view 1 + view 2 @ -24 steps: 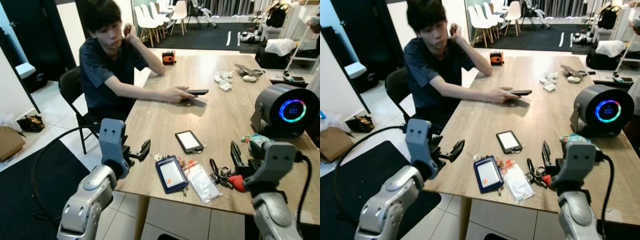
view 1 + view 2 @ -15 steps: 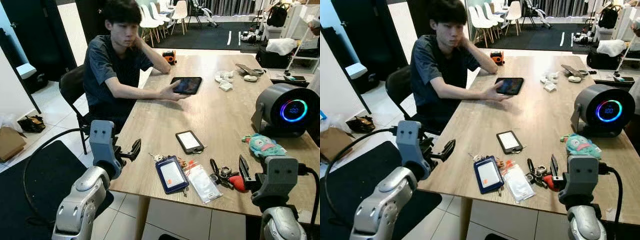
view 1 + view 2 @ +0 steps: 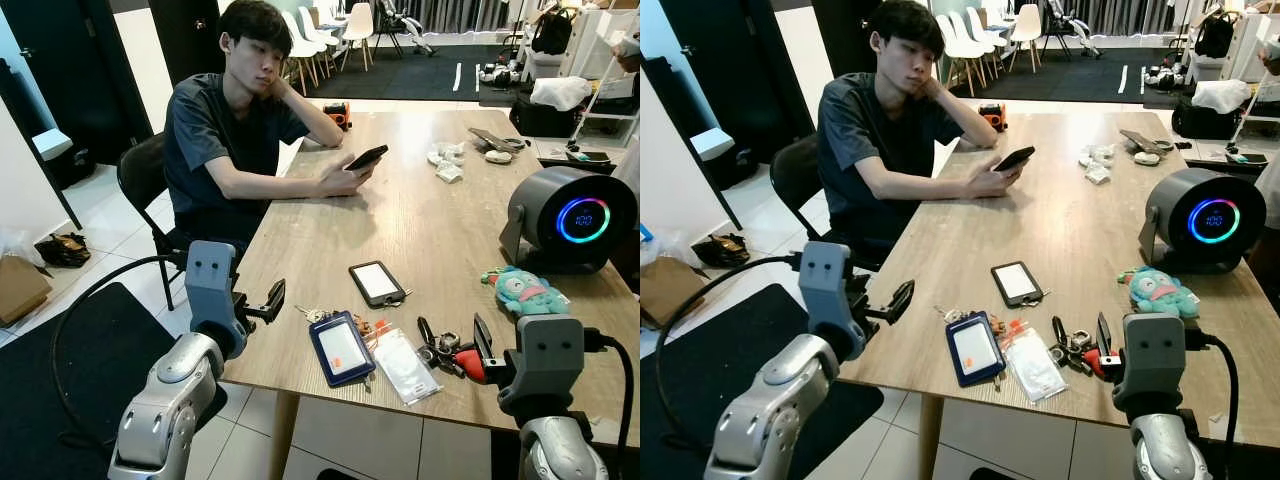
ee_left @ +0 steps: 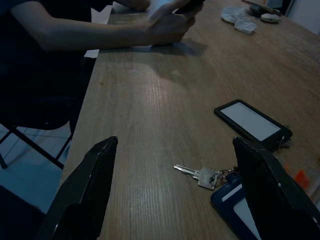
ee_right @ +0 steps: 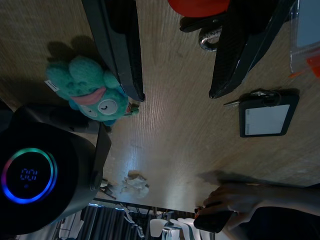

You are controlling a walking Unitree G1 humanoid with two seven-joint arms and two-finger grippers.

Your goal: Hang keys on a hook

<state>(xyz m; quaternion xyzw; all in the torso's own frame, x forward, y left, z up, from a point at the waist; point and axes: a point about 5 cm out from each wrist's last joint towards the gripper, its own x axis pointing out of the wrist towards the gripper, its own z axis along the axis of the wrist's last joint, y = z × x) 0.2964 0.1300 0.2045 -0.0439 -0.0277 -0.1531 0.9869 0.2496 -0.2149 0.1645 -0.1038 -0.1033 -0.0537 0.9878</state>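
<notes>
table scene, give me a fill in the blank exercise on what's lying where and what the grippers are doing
1. The silver keys lie on the wooden ____, beside the blue card holder.
2. The left gripper hovers over the keys with its fingers ____.
3. The teal plush toy lies in front of the round grey device with the glowing ____.
4. The seated person holds a ____ in one hand.

Missing words: table; open; ring; phone

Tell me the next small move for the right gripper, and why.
Probably lower the open right gripper back toward the key bunch with the red fob and centre it between the fingers. The bunch lies on the table near the front edge, ungrasped, just beside the gripper, and no hook is visible yet.
</notes>
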